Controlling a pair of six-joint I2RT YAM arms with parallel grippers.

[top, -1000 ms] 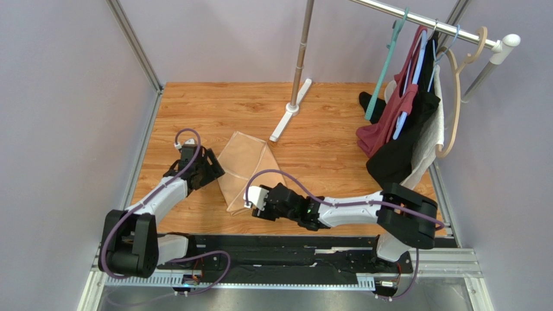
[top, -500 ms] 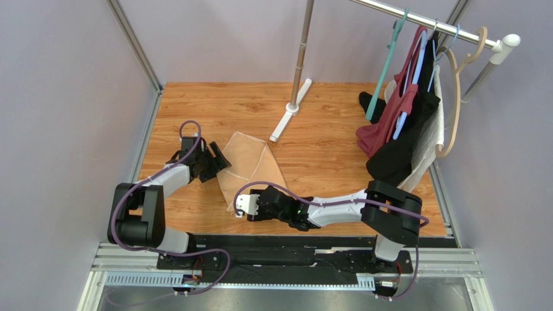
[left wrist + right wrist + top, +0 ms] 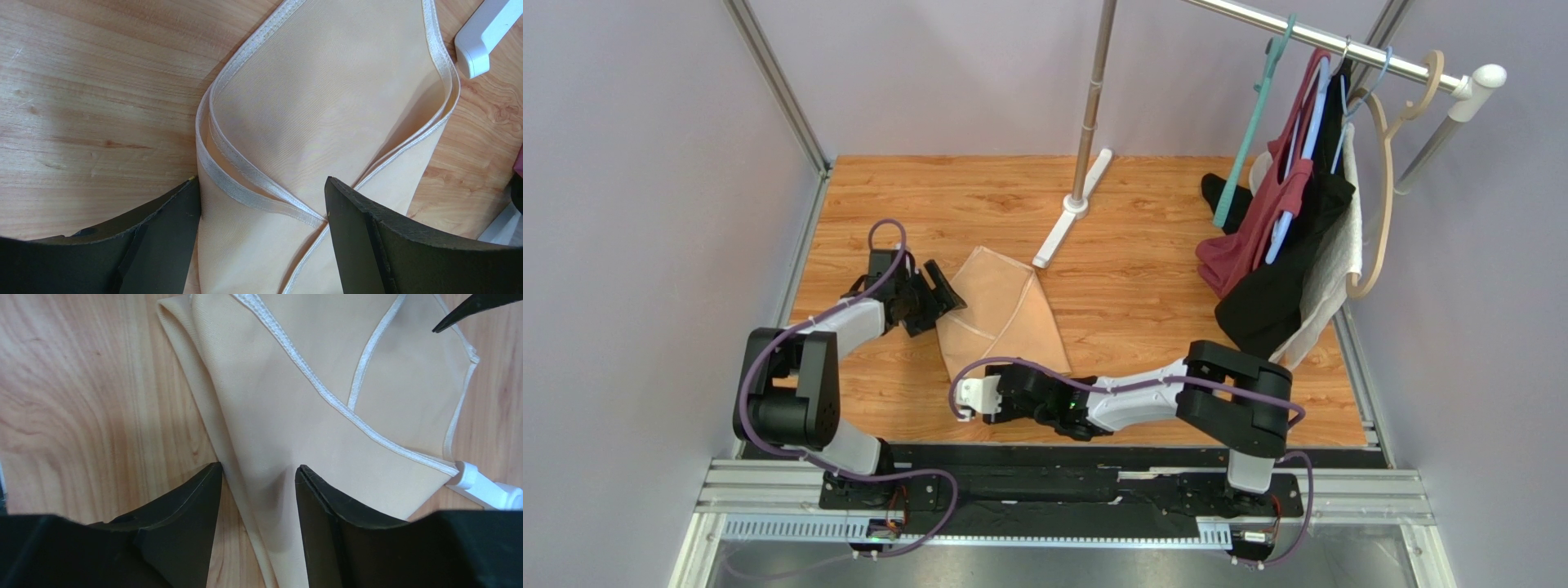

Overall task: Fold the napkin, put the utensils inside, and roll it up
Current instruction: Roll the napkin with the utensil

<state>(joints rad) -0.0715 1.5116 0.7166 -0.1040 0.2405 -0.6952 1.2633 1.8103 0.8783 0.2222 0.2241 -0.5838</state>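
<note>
One napkin (image 3: 999, 309) lies folded on the wooden table (image 3: 1136, 263), near its left-centre. It forms a peach, roughly triangular shape that narrows toward the near edge. Two claws flank it, the left claw (image 3: 940, 298) at its left side and the right claw (image 3: 962, 399) at its near tip. One metal pole stands behind on a white foot (image 3: 1069, 227). At the far right, three garments (image 3: 1290, 239) hang from the rail, one dark red, one black and one white.

Only the top view shows the rail. The left wrist view alone shows the napkin's white hems (image 3: 258, 190) stacked in layers and crossing between the fingers. The right wrist view alone shows the smooth folded edge (image 3: 202, 410) running down to the tip.

The left claw is spread wide, straddling the hemmed edge without pinching it. The right claw is partly spread, with the napkin's narrow end lying between its fingers (image 3: 190, 508). One fingertip is just at the cloth's edge.
</note>
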